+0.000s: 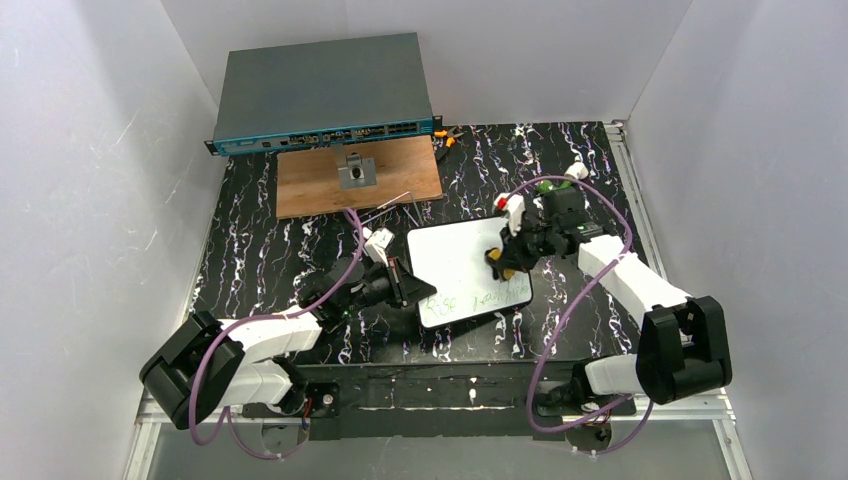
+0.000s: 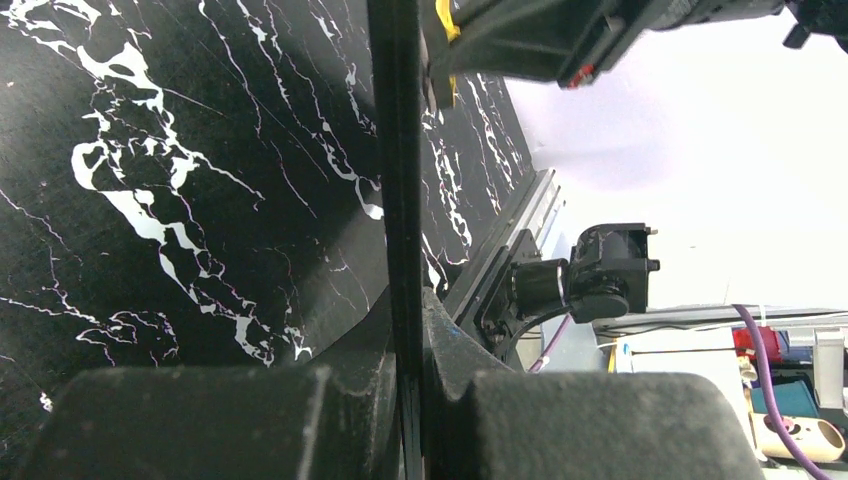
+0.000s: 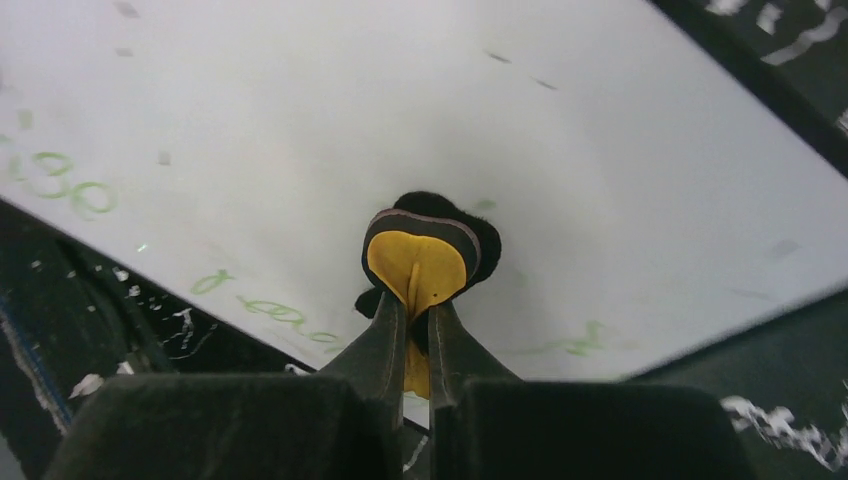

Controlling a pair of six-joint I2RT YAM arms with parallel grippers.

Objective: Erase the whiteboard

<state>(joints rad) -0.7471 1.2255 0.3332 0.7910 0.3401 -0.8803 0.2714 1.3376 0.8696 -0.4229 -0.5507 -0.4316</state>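
The whiteboard [image 1: 462,262] is held up above the black marbled table, with green writing [image 1: 478,300] along its near edge. My left gripper [image 1: 411,290] is shut on the board's left rim, which shows edge-on as a dark strip [image 2: 404,180] between the fingers of the left gripper [image 2: 412,305]. My right gripper [image 1: 505,262] is over the board's right part, shut on a yellow eraser with black felt [image 3: 420,262], and the felt presses on the whiteboard [image 3: 500,110]. The right gripper's [image 3: 412,318] fingers pinch the eraser's yellow back. Green marks [image 3: 265,308] remain near it.
A brown wooden panel [image 1: 330,185] with a small metal piece [image 1: 356,172] lies behind the board. A grey rack box [image 1: 322,90] stands at the back. An orange-handled tool [image 1: 447,136] lies beside it. White walls enclose the table, and a metal rail [image 1: 632,190] runs along the right.
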